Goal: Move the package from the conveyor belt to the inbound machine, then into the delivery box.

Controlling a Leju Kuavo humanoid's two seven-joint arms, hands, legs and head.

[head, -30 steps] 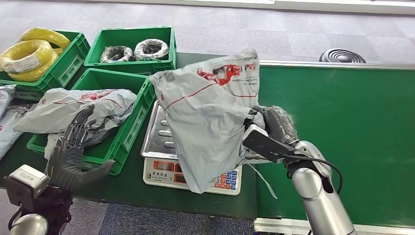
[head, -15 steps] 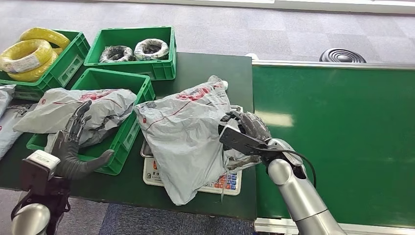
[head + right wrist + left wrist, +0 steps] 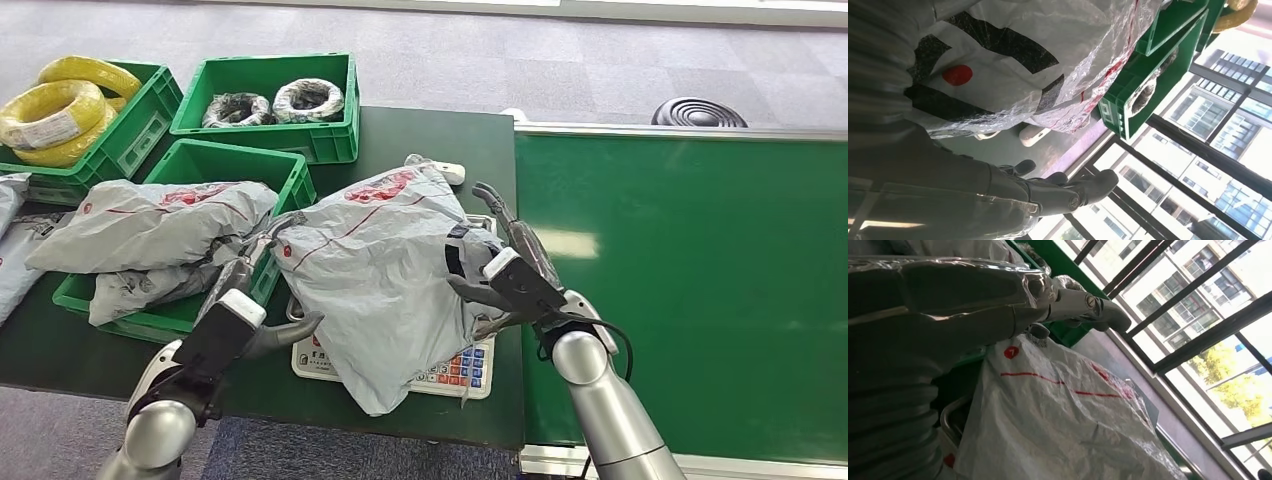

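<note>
Dark green surface (image 3: 420,140) and the brighter green conveyor belt (image 3: 700,280) beside it are carrying the scene, with green crates (image 3: 262,75) of coiled cable at the back. Since a second ago, the grey package (image 3: 385,270) is no longer being lifted upright above the belt's edge; it is now lying slumped across the weighing scale (image 3: 445,375), its lower corner draping over the keypad. The right hand (image 3: 505,275) is no longer clutching it: the fingers are standing spread and straight at the bag's right side, the thumb resting against the plastic. The left hand (image 3: 262,305), which was hovering open over the near crate (image 3: 285,180), is now reaching in at the package's left edge, fingers extended and holding nothing.

From the left wrist, the fingers (image 3: 1083,305) are pointing past the bag's red-striped face (image 3: 1063,425) toward tall windows. From the right wrist, a small white device (image 3: 1035,134) is lying on the surface just beyond the package (image 3: 1038,60), with dark fingers (image 3: 1083,187) open beside it.
</note>
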